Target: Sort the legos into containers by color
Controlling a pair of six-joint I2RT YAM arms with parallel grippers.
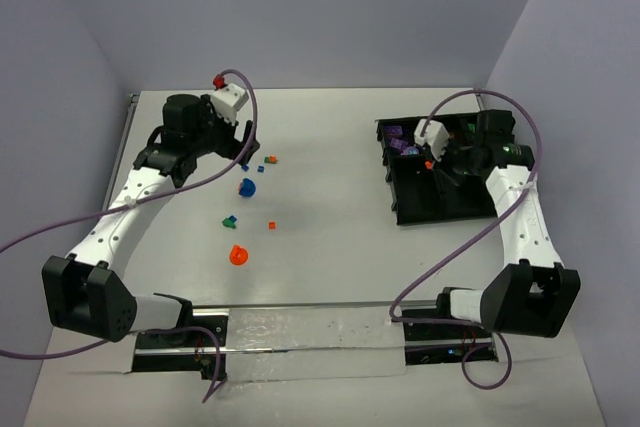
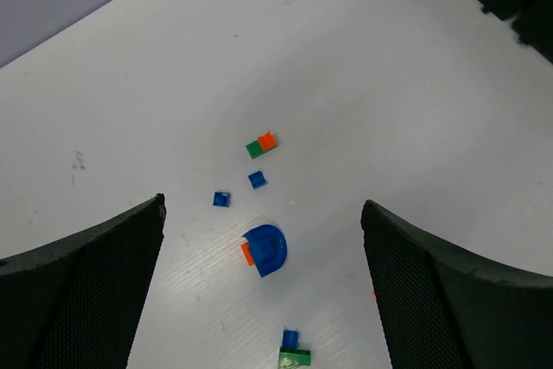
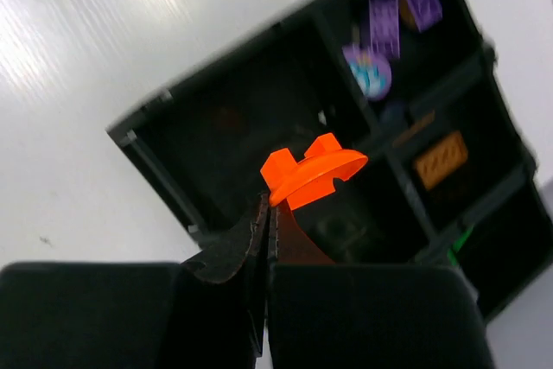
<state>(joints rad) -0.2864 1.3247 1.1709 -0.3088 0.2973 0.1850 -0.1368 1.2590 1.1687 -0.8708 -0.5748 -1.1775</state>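
Note:
My right gripper (image 3: 270, 213) is shut on the edge of an orange rounded lego (image 3: 313, 175), held above the black tray of containers (image 3: 155, 170). From above, that orange piece (image 1: 428, 163) hangs over the tray's (image 1: 400, 217) left half. In the compartments lie purple bricks (image 3: 384, 19), an orange brick (image 3: 441, 159) and something green (image 3: 460, 235). My left gripper (image 2: 263, 283) is open over the table, its fingers (image 2: 86, 291) wide and well away from a blue rounded lego (image 2: 266, 249). That piece has a small orange piece at its side.
Loose legos lie left of centre. They include small blue bricks (image 2: 221, 199), a green and orange pair (image 2: 261, 144), a green and blue pair (image 1: 229, 219), a small orange brick (image 1: 271, 225) and an orange round piece (image 1: 237, 256). Walls close in the table on three sides.

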